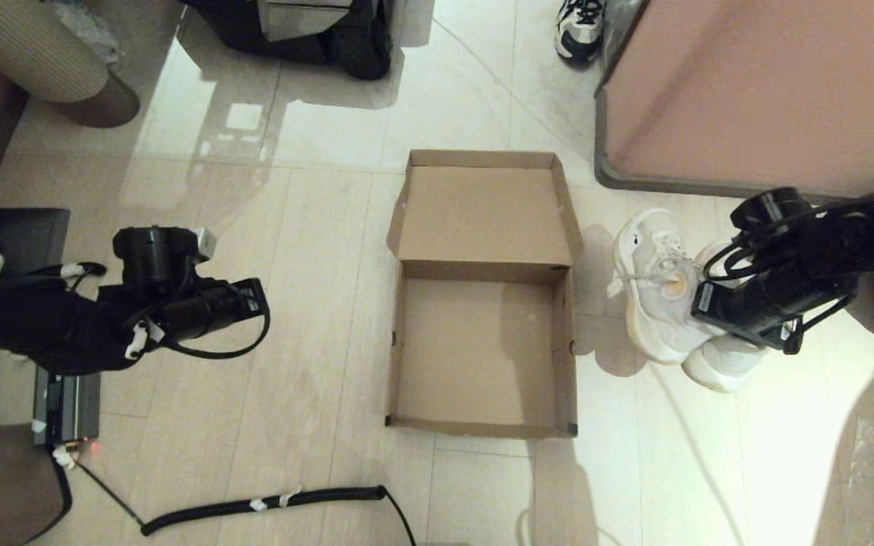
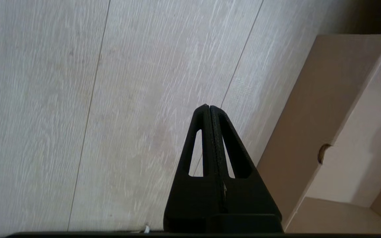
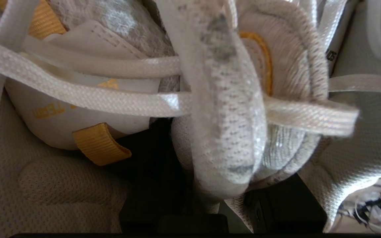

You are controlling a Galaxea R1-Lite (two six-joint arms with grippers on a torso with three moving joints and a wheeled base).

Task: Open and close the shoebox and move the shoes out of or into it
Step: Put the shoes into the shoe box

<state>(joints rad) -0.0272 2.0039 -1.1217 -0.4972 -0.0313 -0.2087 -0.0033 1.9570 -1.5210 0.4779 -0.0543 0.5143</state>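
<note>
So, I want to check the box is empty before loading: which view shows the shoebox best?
The head view: the whole shoebox lies open on the floor, nothing inside, lid folded back. The left wrist view catches only one side wall and part of the interior. The right wrist view shows none of it, only shoes.

Bystanders on the pale tiled floor (image 1: pixel 315 318)

A black coiled cable (image 1: pixel 270 503) lies along the bottom left, a white-and-black sneaker with black laces (image 1: pixel 580 29) at the top edge, and a pinkish cabinet with a grey base (image 1: pixel 756 91) fills the upper right.
</note>
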